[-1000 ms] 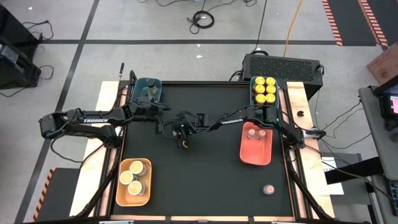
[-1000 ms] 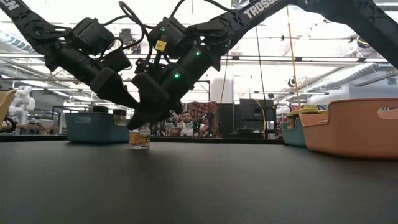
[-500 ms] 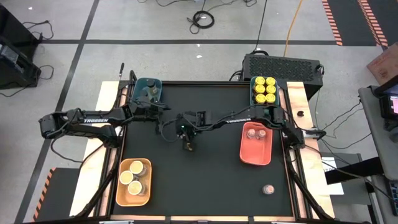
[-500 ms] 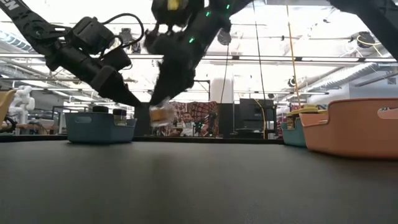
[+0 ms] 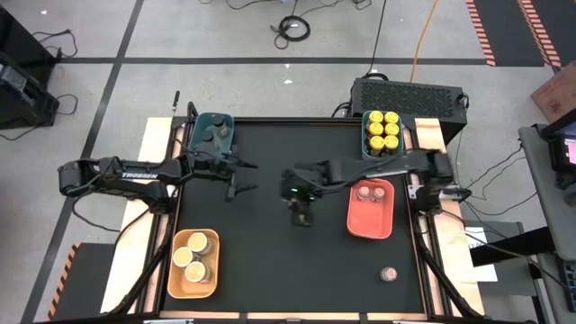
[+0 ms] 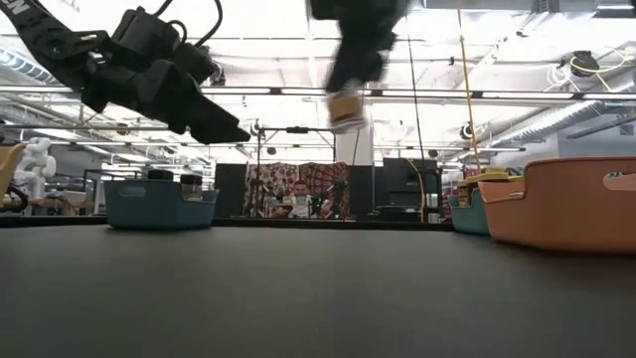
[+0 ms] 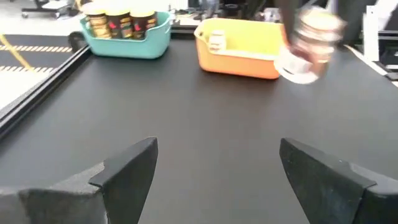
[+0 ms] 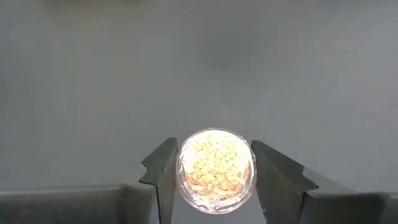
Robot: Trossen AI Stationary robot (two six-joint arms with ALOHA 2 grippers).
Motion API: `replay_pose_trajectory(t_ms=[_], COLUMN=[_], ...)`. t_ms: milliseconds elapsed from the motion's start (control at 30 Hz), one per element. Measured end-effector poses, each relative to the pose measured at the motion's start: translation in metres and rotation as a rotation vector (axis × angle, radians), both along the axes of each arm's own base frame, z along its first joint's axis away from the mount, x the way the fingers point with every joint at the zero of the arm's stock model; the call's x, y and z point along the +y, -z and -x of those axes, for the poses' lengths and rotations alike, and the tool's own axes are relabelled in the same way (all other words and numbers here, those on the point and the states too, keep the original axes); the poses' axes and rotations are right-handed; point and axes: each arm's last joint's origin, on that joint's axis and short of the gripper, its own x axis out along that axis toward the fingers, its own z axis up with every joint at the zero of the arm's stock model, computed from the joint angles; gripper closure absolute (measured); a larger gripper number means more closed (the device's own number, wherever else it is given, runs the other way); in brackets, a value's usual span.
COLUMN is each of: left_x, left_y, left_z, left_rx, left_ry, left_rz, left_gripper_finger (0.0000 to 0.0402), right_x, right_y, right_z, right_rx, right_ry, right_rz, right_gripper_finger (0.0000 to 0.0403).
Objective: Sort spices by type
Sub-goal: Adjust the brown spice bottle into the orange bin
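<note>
So the table is a matte black mat with pale wood strips along its left and right edges, and it's sitting on a grey floor with black tape lines, loose cables and orange hazard striping off to the corners. A black vented box sits just behind the far right corner.

Right gripper is up over the middle of the mat, fingers pinched on a small clear jar full of yellowish flakes. From the low view that jar hangs high in the air, well clear of the surface. Left gripper hovers near the far left corner, jaws spread wide with nothing in them.

Trays sit around the mat: a teal tray at far left with dark-lidded jars, a second teal tray at far right packed with yellow-lidded jars, a coral tray just in front of that with pinkish-lidded jars, and an orange tray at near left holding tan-lidded jars. One lone jar stands on the mat near the right front corner.

Beyond the table the low view shows a big workshop: bright ceiling lights, shelving, a patterned hanging, and a person seated far back.
</note>
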Motion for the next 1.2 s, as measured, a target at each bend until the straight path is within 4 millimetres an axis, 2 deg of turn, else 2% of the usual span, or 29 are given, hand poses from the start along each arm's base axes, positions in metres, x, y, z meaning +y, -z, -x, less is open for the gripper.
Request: replay_pose_trajectory(t_ms=[167,333,433,567,700,867,1200], left_x=[-0.006,-0.006,-0.006,-0.006,-0.006,-0.006,-0.006], left_y=[-0.001,-0.002,-0.003,-0.005,-0.005,-0.005,-0.004], left_z=[-0.003,-0.003,-0.003,-0.004,-0.004,-0.004,-0.004], left_rx=[-0.017,-0.021,-0.036,-0.052,-0.049,-0.05,-0.044], left_ry=[0.031,0.034,0.032,0.025,0.027,0.027,0.027], left_rz=[-0.005,-0.006,-0.011,0.007,0.008,0.008,0.009], left_gripper_finger=[0.0061,0.0061,0.0061,0.0061,0.0061,0.0061,0.0061], right_x=[0.016,0.027,0.027,0.022,0.017,0.015,0.011], right_y=[-0.008,-0.014,-0.009,0.013,0.038,0.068,0.093], right_z=[0.061,0.119,0.149,0.183,0.197,0.203,0.209], right_rx=[-0.008,-0.019,0.028,0.135,0.135,0.134,0.102], right_ry=[0.161,0.311,0.41,0.543,0.608,0.624,0.708], right_rz=[-0.009,-0.128,-0.112,-0.069,-0.07,-0.071,-0.019], right_gripper_finger=[0.0244,0.0244,0.0244,0.0243,0.0243,0.0243,0.0243])
